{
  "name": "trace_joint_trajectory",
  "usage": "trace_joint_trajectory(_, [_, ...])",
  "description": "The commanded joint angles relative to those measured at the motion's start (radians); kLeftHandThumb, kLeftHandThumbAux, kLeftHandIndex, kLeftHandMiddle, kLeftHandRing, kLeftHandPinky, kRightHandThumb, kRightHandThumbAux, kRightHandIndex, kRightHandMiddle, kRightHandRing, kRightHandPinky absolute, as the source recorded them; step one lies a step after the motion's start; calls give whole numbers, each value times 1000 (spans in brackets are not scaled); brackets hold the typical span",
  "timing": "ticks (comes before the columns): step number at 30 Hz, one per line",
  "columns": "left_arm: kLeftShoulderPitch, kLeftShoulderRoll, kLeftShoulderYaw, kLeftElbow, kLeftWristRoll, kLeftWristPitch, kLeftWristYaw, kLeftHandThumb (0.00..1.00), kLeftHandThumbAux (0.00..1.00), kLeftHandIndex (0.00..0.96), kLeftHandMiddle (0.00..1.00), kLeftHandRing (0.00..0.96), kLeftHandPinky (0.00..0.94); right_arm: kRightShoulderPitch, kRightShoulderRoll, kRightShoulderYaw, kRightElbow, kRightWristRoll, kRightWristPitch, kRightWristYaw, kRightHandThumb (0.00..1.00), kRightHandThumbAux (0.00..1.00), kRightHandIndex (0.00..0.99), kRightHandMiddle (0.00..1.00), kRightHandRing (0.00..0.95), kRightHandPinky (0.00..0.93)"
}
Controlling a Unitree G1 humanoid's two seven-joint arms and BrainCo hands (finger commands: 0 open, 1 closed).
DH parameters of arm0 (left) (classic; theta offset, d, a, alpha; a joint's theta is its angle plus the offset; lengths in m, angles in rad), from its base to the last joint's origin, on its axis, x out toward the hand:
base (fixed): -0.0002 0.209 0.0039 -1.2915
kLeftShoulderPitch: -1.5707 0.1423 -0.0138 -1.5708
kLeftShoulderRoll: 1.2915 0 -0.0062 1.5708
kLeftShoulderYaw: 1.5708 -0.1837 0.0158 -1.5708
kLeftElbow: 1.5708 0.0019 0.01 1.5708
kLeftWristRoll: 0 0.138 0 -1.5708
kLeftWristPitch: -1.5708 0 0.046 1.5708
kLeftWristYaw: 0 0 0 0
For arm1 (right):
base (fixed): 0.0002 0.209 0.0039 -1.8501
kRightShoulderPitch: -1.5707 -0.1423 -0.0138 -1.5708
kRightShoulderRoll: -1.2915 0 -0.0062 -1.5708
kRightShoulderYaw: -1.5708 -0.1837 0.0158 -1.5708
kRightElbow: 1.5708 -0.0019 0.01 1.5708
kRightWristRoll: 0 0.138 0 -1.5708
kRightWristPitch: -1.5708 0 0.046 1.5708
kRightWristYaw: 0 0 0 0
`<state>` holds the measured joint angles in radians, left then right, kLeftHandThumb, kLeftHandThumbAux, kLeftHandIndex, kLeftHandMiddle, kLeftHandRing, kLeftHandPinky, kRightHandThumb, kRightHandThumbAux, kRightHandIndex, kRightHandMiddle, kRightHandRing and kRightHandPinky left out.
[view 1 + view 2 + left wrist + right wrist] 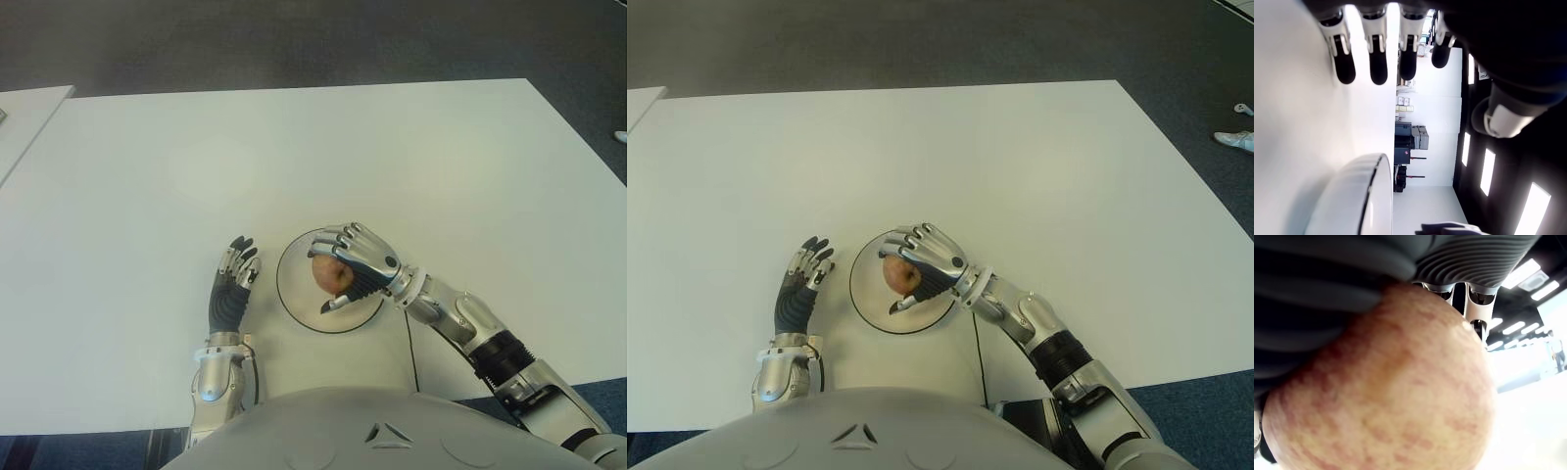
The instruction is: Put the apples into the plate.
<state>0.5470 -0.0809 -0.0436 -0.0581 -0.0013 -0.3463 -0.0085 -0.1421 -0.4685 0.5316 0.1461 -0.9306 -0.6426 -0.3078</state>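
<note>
— Where's the apple [329, 275]?
— In my right hand [355, 264], fingers curled round it, over the white plate [294, 294]. Round; I can't tell its axis.
— Left hand [231, 286]?
— Fingers straight, empty, beside the plate on the white table [294, 157]; dark carpet [294, 39] beyond.

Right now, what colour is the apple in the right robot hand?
The apple is yellowish with red streaks and blotches, shown best in the right wrist view.

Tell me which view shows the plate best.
The left eye view: the plate shows nearly whole, under the right hand holding the apple. The right eye view matches. The left wrist view shows only its rim; the right wrist view shows none.
</note>
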Motion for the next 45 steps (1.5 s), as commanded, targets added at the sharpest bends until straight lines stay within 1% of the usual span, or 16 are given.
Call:
trace_joint_trajectory(1, [-1,-1,-1,15,-6,3,4,63,521,129,159,182,217,-44,-56,-29,-43,73,-3,147,723,710,440,890,876,873])
trace_joint_trajectory(6, [-3,-4,-2,14,-1,7,10,70,499,136,163,183,210,-65,-83,-29,-47,115,-8,267,722,710,440,897,877,871])
trace_joint_trajectory(11, [0,-8,-3,11,7,4,18,80,480,142,164,176,197,-105,-93,-24,-5,159,-6,376,721,709,440,892,871,862])
trace_joint_trajectory(14, [3,-9,-4,9,7,1,19,87,476,147,171,180,210,-110,-96,-26,-7,175,9,432,719,710,440,889,869,858])
trace_joint_trajectory(18, [5,-10,-5,8,4,1,18,95,470,153,178,187,218,-114,-95,-34,-14,185,23,482,717,711,440,887,865,848])
trace_joint_trajectory(20, [5,-10,-5,7,2,2,16,98,468,153,179,187,216,-114,-96,-37,-28,196,44,527,716,712,440,878,854,824])
trace_joint_trajectory(21, [7,-10,-4,7,0,2,15,99,468,153,178,187,216,-120,-99,-35,-46,207,65,573,715,712,440,875,852,817])
trace_joint_trajectory(23, [12,-10,-5,2,-1,2,14,98,469,153,177,186,214,-124,-106,-34,-74,217,93,634,714,713,440,864,840,791])
trace_joint_trajectory(27, [15,-10,-6,-2,1,1,16,95,474,151,176,186,211,-130,-110,-36,-105,222,127,706,712,714,440,847,826,758])
trace_joint_trajectory(32, [21,-11,-8,-4,9,-5,21,85,481,147,175,186,212,-149,-119,-38,-126,233,139,778,710,715,441,825,804,723])
trace_joint_trajectory(36, [27,-14,-12,-11,7,-3,21,82,480,150,177,188,212,-172,-131,-39,-135,220,122,803,710,715,441,812,792,716])
trace_joint_trajectory(45, [31,-17,-23,-21,9,6,24,94,474,148,175,183,205,-192,-155,-32,-175,216,110,866,707,717,441,793,777,706])
